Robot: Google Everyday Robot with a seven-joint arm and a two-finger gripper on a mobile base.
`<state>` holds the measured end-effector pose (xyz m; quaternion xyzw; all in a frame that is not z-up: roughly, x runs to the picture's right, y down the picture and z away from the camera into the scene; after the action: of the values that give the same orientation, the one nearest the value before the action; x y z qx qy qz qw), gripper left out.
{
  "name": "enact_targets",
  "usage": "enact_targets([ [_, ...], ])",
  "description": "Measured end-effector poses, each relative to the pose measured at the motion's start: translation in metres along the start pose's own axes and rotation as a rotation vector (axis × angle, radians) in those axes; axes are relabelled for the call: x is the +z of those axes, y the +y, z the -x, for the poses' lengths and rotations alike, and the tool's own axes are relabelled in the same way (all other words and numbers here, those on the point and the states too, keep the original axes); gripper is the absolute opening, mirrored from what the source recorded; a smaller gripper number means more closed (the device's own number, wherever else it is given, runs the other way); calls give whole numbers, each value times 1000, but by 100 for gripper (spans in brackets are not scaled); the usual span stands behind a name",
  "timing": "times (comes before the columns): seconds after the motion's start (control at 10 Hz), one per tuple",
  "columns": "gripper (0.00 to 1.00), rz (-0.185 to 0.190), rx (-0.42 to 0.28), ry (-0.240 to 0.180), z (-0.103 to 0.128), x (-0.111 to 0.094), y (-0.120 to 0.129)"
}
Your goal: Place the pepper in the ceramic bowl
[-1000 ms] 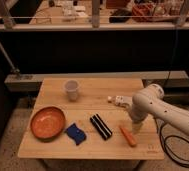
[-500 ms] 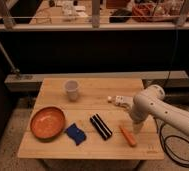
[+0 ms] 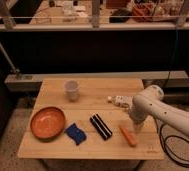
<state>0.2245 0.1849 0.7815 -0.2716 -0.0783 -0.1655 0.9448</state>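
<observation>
Your end effector (image 3: 135, 125) hangs low over the desk's (image 3: 88, 102) right side, jaws apart, holding nothing, pepper (image 3: 128, 136) flat on the desk just beside it, ceramic bowl (image 3: 48, 123) far left, well apart, blue cloth (image 3: 76, 134) and striped bar (image 3: 101, 126) between them

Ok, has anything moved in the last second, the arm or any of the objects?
Nothing visibly changed. The end effector hovers at the right, just above the pepper, which lies on the wood, not lifted. The ceramic bowl sits at the left with nothing in it.
</observation>
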Motion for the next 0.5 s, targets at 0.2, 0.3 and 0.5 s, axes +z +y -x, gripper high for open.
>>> enact_targets([
  [0.2,80,0,-30,3,0,1,0],
  [0.3,80,1,-59,7,-1,1,1],
  [0.5,80,2,-108,12,-1,1,0],
])
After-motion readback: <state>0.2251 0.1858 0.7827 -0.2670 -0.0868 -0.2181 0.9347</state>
